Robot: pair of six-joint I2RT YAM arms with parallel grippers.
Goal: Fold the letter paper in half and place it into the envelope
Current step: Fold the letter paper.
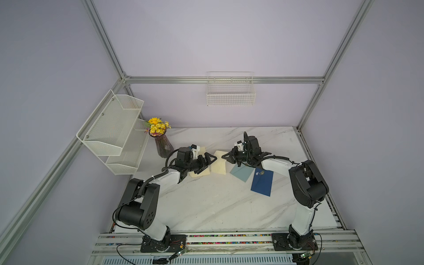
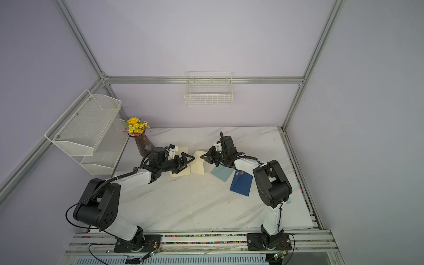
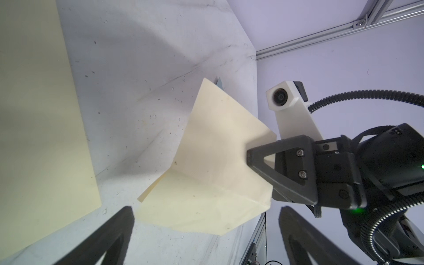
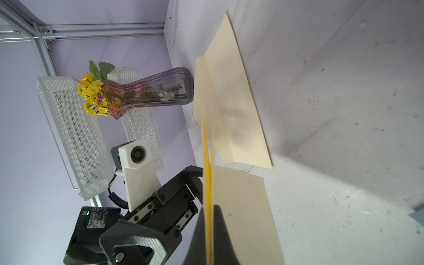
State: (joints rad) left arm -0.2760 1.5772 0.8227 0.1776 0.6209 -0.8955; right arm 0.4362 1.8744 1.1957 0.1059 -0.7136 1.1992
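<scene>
Your paper (image 1: 219,166) hangs above mid-table, between the two grippers. Its near part hangs clear of the table (image 1: 218,206) and its right-hand edge is raised, so the sheet bends along a soft crease rather than lying flat. That looks like a fold in half under way, not yet pressed down.

The right gripper (image 1: 223,156) is why the edge is up. Its jaws are pinched together on that edge, and the right wrist view shows the sheet running edge-on between its fingers (image 4: 220,231). Holding at the edge gives you the whole flap to swing across.

The left gripper (image 1: 210,163) hangs just beside the paper's other side with its jaws spread wide and nothing in them. I judge it is placed to pin or flatten the sheet once the flap comes over.

A second sheet (image 1: 202,173) lies creased and bent up under the left arm, just beside your paper, so keep the two apart.

A grey envelope (image 1: 241,172) and a blue envelope (image 1: 261,184) lie by the right arm, within its reach. I cannot tell which one is meant.
</scene>
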